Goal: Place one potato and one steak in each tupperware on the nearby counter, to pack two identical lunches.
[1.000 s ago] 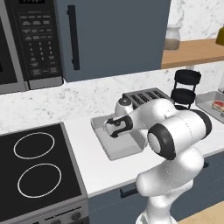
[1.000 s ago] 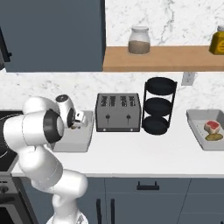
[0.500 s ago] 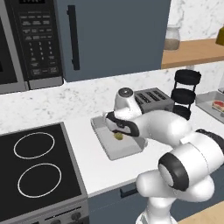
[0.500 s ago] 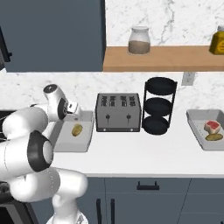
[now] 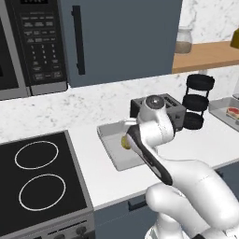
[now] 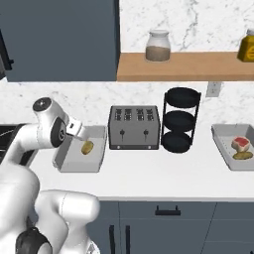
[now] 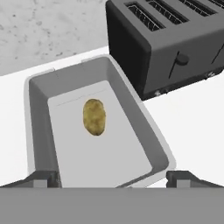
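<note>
The pincer [image 7: 112, 178] hangs over the near tupperware [image 7: 39, 127] with its two tips spread wide apart and nothing between them. Below it, in the hand view, one potato [image 7: 94, 117] lies loose on the tray floor, its long axis running along the tray's length, away from the pincer toward the far rim. This tupperware's long side runs from the front edge of the counter [image 6: 149, 171] toward the wall, and it sits just beside the dark four-slot toaster [image 6: 134, 127], between that and the black stovetop [image 5: 39, 182].

In the right base view the same potato [image 6: 87, 147] shows in the tray [image 6: 63, 159], near its wall end. Past the toaster stands a black three-tier rack [image 6: 180, 120], and beyond it, well apart, a second tupperware [image 6: 224, 146] holds one steak [image 6: 241, 144] and one potato [image 6: 242, 155], the potato lying across the tray in front of the steak. That makes two trays, two potatoes and one steak. On the wooden shelf [image 6: 188, 66] above stand a glass jar [image 6: 158, 46] and a yellow bottle [image 6: 246, 44].
</note>
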You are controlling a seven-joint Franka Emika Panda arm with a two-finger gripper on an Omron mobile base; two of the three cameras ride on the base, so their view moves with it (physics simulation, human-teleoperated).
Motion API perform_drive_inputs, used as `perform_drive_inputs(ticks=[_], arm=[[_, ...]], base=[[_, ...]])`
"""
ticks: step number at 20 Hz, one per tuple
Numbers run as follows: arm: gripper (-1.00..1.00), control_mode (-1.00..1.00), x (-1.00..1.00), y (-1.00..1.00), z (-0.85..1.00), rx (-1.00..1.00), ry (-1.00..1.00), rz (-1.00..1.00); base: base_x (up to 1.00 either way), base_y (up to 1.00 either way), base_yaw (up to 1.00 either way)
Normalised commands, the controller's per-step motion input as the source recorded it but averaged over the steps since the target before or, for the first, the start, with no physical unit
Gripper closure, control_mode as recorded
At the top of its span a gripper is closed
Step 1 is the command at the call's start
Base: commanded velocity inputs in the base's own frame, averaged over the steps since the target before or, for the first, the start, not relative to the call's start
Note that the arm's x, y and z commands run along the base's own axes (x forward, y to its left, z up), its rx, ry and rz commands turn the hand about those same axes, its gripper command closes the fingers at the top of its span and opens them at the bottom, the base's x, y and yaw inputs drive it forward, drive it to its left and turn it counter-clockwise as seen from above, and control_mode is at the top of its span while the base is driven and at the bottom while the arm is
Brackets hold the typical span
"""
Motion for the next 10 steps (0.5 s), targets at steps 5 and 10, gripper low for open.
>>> perform_drive_inputs(ticks=[5,10], arm=[[-1.0,-1.0,-1.0,-0.2,0.11,0.02,-0.01,0.03],[-1.0,1.0,-0.4,0.0,0.0,-0.01,-0.01,0.06]], base=[[0.0,0.0,0.0],[-0.6,0.0,0.12]])
